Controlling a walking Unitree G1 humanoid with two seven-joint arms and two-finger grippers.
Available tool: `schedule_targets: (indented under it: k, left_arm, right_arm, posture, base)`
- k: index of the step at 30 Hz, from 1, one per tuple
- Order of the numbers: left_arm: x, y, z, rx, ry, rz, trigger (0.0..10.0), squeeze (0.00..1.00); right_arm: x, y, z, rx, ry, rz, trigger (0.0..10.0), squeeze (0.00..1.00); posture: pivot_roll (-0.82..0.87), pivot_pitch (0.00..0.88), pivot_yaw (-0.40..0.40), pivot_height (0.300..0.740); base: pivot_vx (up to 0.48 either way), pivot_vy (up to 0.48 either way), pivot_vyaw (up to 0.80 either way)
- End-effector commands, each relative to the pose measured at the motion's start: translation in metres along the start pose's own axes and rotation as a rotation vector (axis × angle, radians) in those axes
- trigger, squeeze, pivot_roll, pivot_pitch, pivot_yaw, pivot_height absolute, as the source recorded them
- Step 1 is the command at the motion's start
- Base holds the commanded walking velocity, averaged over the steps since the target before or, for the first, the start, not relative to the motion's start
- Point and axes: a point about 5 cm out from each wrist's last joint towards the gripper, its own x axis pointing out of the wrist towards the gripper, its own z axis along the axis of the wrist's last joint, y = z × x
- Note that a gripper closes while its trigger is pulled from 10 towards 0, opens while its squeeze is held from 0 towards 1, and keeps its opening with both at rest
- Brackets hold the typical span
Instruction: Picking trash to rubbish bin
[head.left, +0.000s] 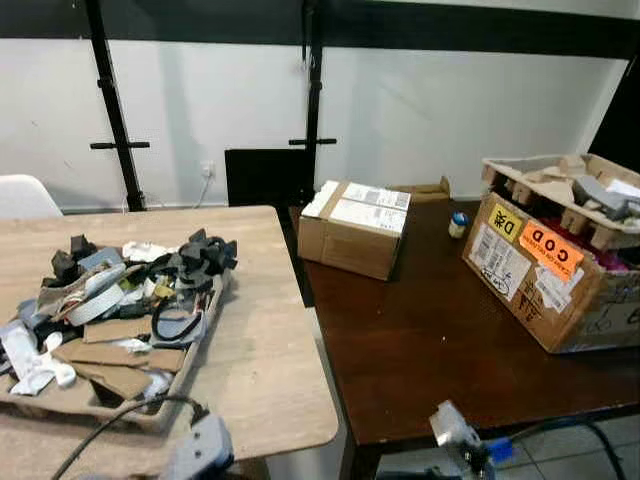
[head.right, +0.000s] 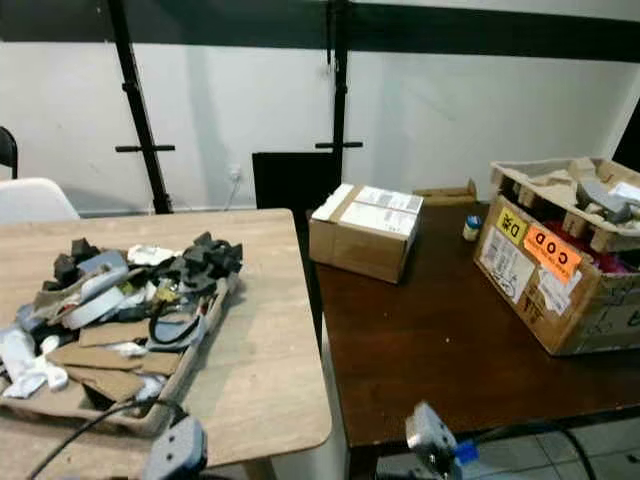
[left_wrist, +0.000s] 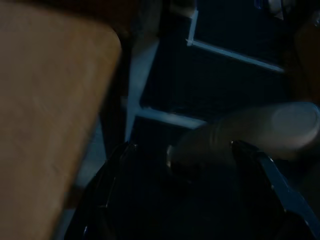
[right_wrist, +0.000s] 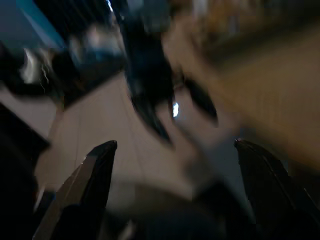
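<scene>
The trash (head.left: 120, 310) is a heap of cardboard scraps, black foam bits, white plastic and a loop of cable, piled on a flat cardboard tray (head.left: 205, 335) at the left part of the light wooden bench (head.left: 270, 340). The heap runs lengthways from the near-left corner of that bench toward its middle, away from the robot.

Both arms hang low at the near edge of the head views. The left arm's wrist (head.left: 200, 452) sits just below the near end of the tray, so I judge it the nearer arm; the heap lies ahead of it and slightly to its left. The left pincer (left_wrist: 185, 175) looks released, fingers spread in a dark view beneath the bench edge. The right pincer (right_wrist: 175, 185) is likewise spread wide with nothing between its fingers, though that view is blurred.

To the right stands a dark brown bench (head.left: 440, 340) carrying a small sealed carton (head.left: 355, 228), a little jar (head.left: 458, 224) and a large open box (head.left: 560, 265) with labels. I cannot make out a rubbish bin
</scene>
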Motion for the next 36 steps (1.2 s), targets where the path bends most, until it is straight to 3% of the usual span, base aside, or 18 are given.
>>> schedule_targets:
  k: [1, 5, 7, 9, 10, 12, 13, 14, 15, 17, 18, 22, 27, 29, 33, 34, 36]
  left_arm:
    - [0.003, 0.011, 0.026, 0.015, -0.139, 0.095, 10.0, 0.0]
    - [0.006, 0.028, 0.059, 0.05, -0.287, 0.215, 10.0, 0.0]
    - [0.007, 0.035, 0.067, 0.066, -0.311, 0.274, 10.0, 0.0]
    - [0.007, 0.052, 0.083, 0.122, -0.352, 0.42, 10.0, 0.0]
    - [0.007, 0.052, 0.083, 0.122, -0.352, 0.42, 10.0, 0.0]
    - [0.002, 0.082, 0.094, 0.187, -0.309, 0.695, 10.0, 0.0]
    - [0.002, 0.082, 0.094, 0.187, -0.309, 0.695, 10.0, 0.0]
    - [-0.002, 0.092, 0.097, 0.201, -0.289, 0.79, 10.0, 0.0]
    - [-0.007, 0.101, 0.1, 0.209, -0.264, 0.875, 10.0, 0.65]
    - [-0.007, 0.101, 0.1, 0.209, -0.264, 0.875, 10.0, 0.65]
    - [-0.013, 0.108, 0.103, 0.19, -0.267, 0.94, 10.0, 1.0]
    - [-0.027, 0.119, 0.112, 0.168, -0.266, 1.035, 10.0, 1.0]
    - [-0.039, 0.123, 0.114, 0.188, -0.179, 0.982, 10.0, 1.0]
    - [-0.059, 0.132, 0.114, 0.184, -0.099, 1.084, 10.0, 1.0]
    - [-0.073, 0.139, 0.112, 0.121, -0.059, 1.17, 10.0, 1.0]
    - [-0.076, 0.141, 0.111, 0.101, -0.029, 1.198, 10.0, 0.0]
    - [-0.078, 0.142, 0.11, 0.094, -0.006, 1.226, 10.0, 0.0]
  right_arm:
    - [0.005, -0.008, 0.029, -0.045, -0.143, -0.081, 10.0, 0.0]
    - [0.011, -0.034, 0.055, -0.085, -0.273, -0.267, 10.0, 0.0]
    - [0.012, -0.041, 0.059, -0.082, -0.275, -0.318, 10.0, 0.0]
    - [0.016, -0.062, 0.06, -0.107, -0.249, -0.484, 10.0, 0.0]
    - [0.016, -0.062, 0.06, -0.107, -0.249, -0.484, 10.0, 0.0]
    - [0.023, -0.079, 0.06, -0.118, -0.242, -0.63, 10.0, 0.0]
    - [0.023, -0.079, 0.06, -0.118, -0.242, -0.63, 10.0, 0.0]
    - [0.025, -0.083, 0.06, -0.12, -0.241, -0.672, 10.0, 0.0]
    - [0.028, -0.087, 0.061, -0.128, -0.233, -0.717, 10.0, 0.0]
    - [0.028, -0.087, 0.061, -0.128, -0.233, -0.717, 10.0, 0.0]
    - [0.03, -0.091, 0.062, -0.131, -0.23, -0.759, 10.0, 0.0]
    - [0.039, -0.098, 0.061, -0.13, -0.218, -0.811, 10.0, 0.0]
    - [0.041, -0.101, 0.058, -0.135, -0.205, -0.827, 10.0, 0.0]
    - [0.04, -0.101, 0.057, -0.12, -0.206, -0.821, 10.0, 0.0]
    - [0.04, -0.1, 0.056, -0.123, -0.191, -0.801, 10.0, 0.0]
    - [0.042, -0.1, 0.055, -0.131, -0.178, -0.793, 10.0, 0.0]
    - [0.043, -0.1, 0.054, -0.137, -0.17, -0.789, 10.0, 0.0]
  posture:
    - [-0.05, 0.101, -0.018, 0.74]
    - [-0.05, 0.102, -0.019, 0.74]
    - [-0.05, 0.102, -0.019, 0.74]
    - [-0.06, 0.102, -0.018, 0.74]
    - [-0.06, 0.102, -0.018, 0.74]
    - [-0.05, 0.106, -0.019, 0.74]
    - [-0.05, 0.106, -0.019, 0.74]
    - [-0.05, 0.106, -0.019, 0.74]
    - [-0.05, 0.111, -0.018, 0.74]
    - [-0.05, 0.111, -0.018, 0.74]
    - [-0.05, 0.116, -0.02, 0.74]
    - [-0.05, 0.126, -0.016, 0.74]
    - [-0.05, 0.13, -0.015, 0.74]
    - [-0.05, 0.13, -0.015, 0.74]
    - [-0.05, 0.134, -0.022, 0.74]
    - [-0.05, 0.135, -0.022, 0.74]
    - [-0.05, 0.136, -0.022, 0.74]
  base:
    - [0.0, 0.0, 0.0]
    - [0.0, 0.0, 0.0]
    - [0.0, 0.0, 0.0]
    - [0.0, 0.0, 0.0]
    - [0.0, 0.0, 0.0]
    - [0.0, 0.0, 0.0]
    - [0.0, 0.0, 0.0]
    - [0.0, 0.0, 0.0]
    - [0.0, 0.0, 0.0]
    - [0.0, 0.0, 0.0]
    - [0.0, 0.0, 0.0]
    - [0.0, 0.0, 0.0]
    - [0.0, 0.0, 0.0]
    - [0.0, 0.0, 0.0]
    - [0.0, 0.0, 0.0]
    - [0.0, 0.0, 0.0]
    - [0.0, 0.0, 0.0]
